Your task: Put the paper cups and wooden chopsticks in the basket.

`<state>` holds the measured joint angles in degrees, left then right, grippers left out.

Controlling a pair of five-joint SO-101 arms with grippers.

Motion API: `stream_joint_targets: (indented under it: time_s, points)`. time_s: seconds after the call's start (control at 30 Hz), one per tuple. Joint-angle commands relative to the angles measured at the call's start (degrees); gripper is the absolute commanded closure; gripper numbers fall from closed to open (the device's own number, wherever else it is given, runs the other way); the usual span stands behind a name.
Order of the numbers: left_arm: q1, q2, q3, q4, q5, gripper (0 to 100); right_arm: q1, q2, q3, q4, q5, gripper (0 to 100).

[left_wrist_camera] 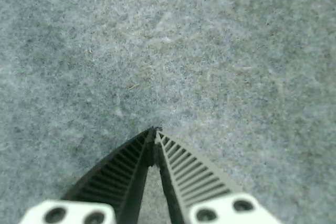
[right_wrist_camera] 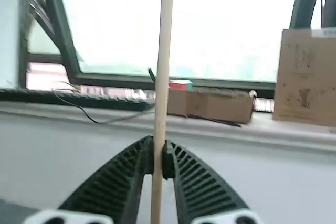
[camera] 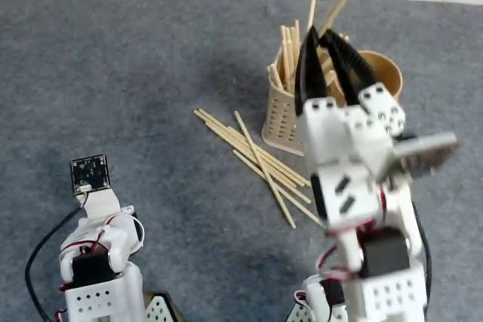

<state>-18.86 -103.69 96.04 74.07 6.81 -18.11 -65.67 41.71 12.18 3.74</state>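
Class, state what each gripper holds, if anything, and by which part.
Right gripper pinches one chopstick partway along its length. Left gripper is shut on nothing.

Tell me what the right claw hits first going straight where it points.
Likely the white wall under the window. The right claw, shut on a chopstick, seems to pass above the basket, though depth is unclear.

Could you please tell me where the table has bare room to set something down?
The wide grey stretch left of the loose chopsticks and beyond the left arm is free. It is crowded around the basket, paper cup and right gripper.
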Motion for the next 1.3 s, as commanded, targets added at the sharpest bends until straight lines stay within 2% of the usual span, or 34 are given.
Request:
stream_joint_targets:
  time_s: [0.0, 0.2, 0.43, 0.53, 0.73, 0.93, 1.07, 1.27]
  points:
    - [1.36, -0.66, 1.1, 0.44, 0.0, 99, 2.24, 4.7, -0.31, -3.38, 0.0, 99.4]
    - [1.36, -0.66, 1.1, 0.44, 0.0, 99, 2.33, 10.07, 1.8, -3.65, 0.0, 99.4]
    - [1.36, -0.66, 1.1, 0.44, 0.0, 99, 3.74, 13.67, 11.65, -18.15, 0.0, 99.4]
    - [1.36, -0.66, 1.1, 0.44, 0.0, 99, 3.91, 14.9, 14.02, -20.97, 0.0, 99.4]
    - [1.36, -0.66, 1.1, 0.44, 0.0, 99, 3.91, 15.43, 14.46, -20.79, 0.0, 98.6]
    - [1.36, -0.66, 1.1, 0.44, 0.0, 99, 3.56, 14.81, 14.55, -20.7, -0.09, 84.9]
    - [1.36, -0.66, 1.1, 0.44, 0.0, 99, 3.47, 14.81, 14.46, -20.53, -0.09, 84.8]
    - [1.36, -0.66, 1.1, 0.44, 0.0, 99, 3.38, 13.85, 12.62, -9.1, -0.09, 84.8]
